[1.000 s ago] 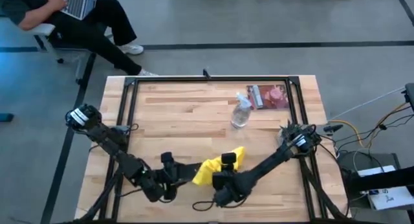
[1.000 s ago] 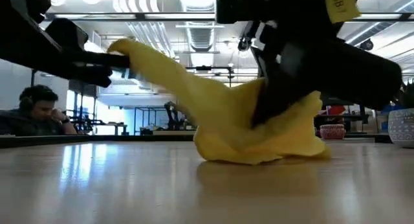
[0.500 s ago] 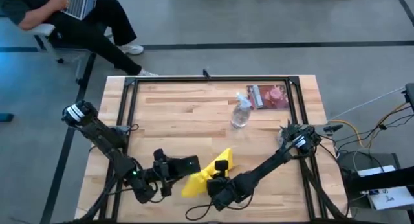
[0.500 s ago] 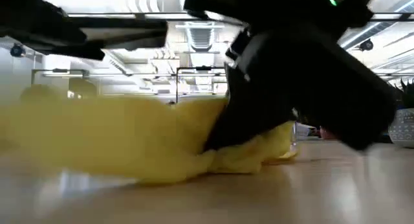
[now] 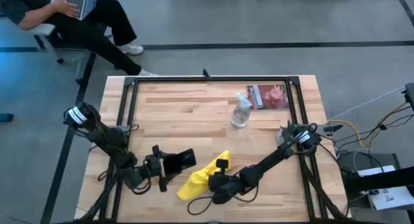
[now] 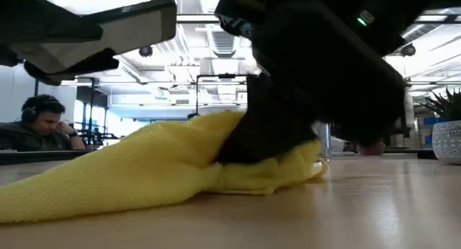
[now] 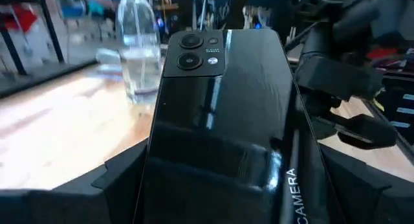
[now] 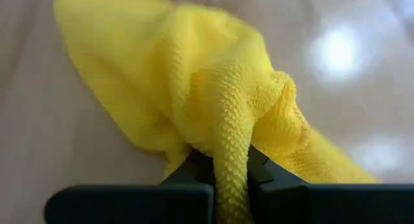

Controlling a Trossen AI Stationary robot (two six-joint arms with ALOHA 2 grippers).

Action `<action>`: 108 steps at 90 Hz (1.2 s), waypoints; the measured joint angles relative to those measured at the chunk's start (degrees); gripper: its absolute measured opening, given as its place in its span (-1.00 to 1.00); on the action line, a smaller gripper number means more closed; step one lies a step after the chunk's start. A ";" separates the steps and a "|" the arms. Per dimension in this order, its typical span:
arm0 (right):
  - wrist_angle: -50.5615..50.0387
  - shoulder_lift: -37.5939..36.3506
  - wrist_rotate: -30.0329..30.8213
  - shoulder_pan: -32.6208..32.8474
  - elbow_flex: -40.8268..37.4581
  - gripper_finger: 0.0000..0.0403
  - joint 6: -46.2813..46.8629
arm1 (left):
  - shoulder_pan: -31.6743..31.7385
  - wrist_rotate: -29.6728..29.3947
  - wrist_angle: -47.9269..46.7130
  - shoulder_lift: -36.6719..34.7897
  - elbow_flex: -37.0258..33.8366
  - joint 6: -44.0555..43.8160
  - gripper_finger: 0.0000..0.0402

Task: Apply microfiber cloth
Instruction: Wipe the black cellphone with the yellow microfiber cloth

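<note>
We hold the phone (image 5: 179, 160) in the left gripper (image 5: 165, 164), clamped by its edges and raised clear of the table (image 5: 194, 114) near the front edge. The right gripper (image 5: 220, 179) has its fingers pinched tight on a fold of the microfiber cloth (image 5: 202, 178); the rest of the cloth lies slack on the wood, just beside the phone and lower than it.

Status: both items are gripped. As far as we can judge, cloth and phone are apart, so wiping is not yet under way. Remaining: lift the cloth, bring it onto the glass and rub.

Materials: the cloth is bright yellow with a fine waffle-like weave, soft, and bunched into irregular folds that taper to a long tail. The phone is a flat black slab, glossy, showing reflections and two round camera lenses at one end. The table is pale butcher-block wood. A clear plastic spray bottle (image 5: 240, 112) stands well apart, toward the far side.
</note>
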 joint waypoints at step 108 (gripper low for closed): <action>-20.25 -29.14 -5.92 -16.77 2.97 -1.00 -31.10 | 16.13 -1.98 -2.98 1.02 11.63 42.45 0.58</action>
